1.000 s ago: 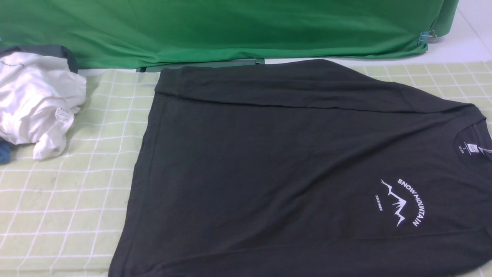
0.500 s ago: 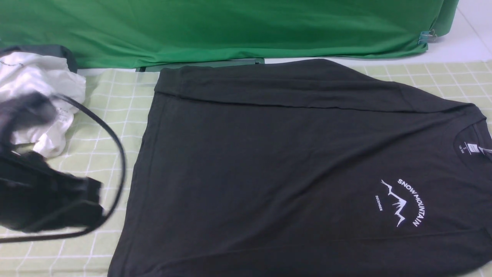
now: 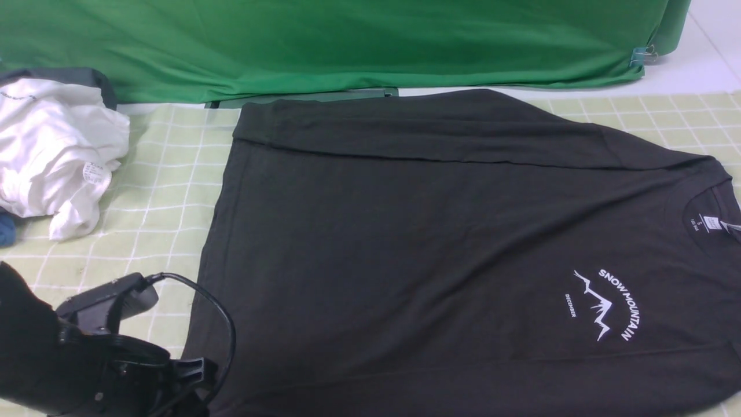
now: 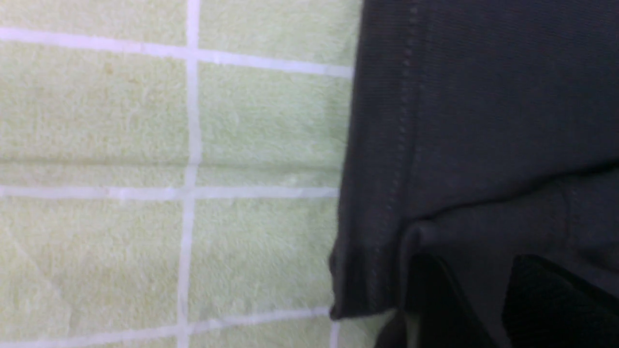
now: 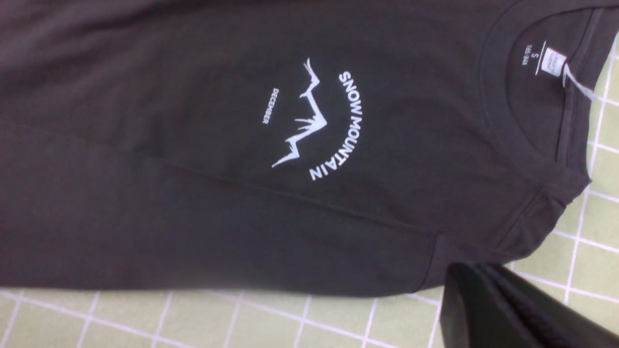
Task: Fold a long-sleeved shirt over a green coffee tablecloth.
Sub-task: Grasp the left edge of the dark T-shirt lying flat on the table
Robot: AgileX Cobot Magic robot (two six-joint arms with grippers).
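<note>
The long-sleeved shirt [image 3: 434, 243] lies spread flat, black, with its white "SNOW MOUNTAIN" print [image 3: 608, 304] and neck label [image 3: 711, 223] at the right. Its sleeves are folded in along the far and near edges. Under it lies the green coffee tablecloth [image 3: 116, 231], pale yellow-green with white grid lines. My left arm [image 3: 116, 347] is at the shirt's near left hem corner. In the left wrist view, my left gripper [image 4: 476, 261] is open with shirt cloth [image 4: 483, 121] between its fingers. My right gripper [image 5: 476, 270] is shut and empty, above the tablecloth [image 5: 580, 232] beside the shirt's shoulder [image 5: 532, 217]; the front view does not show it.
A crumpled white garment [image 3: 52, 150] with a small tag lies at the far left on a grey cloth. Plain bright green fabric [image 3: 347, 40] hangs along the back, held by a clip [image 3: 642, 56]. A bit of blue cloth [image 3: 6, 231] shows at the left edge.
My left arm has come in from the left and moved down to the shirt's near left corner. The shirt has not moved.
</note>
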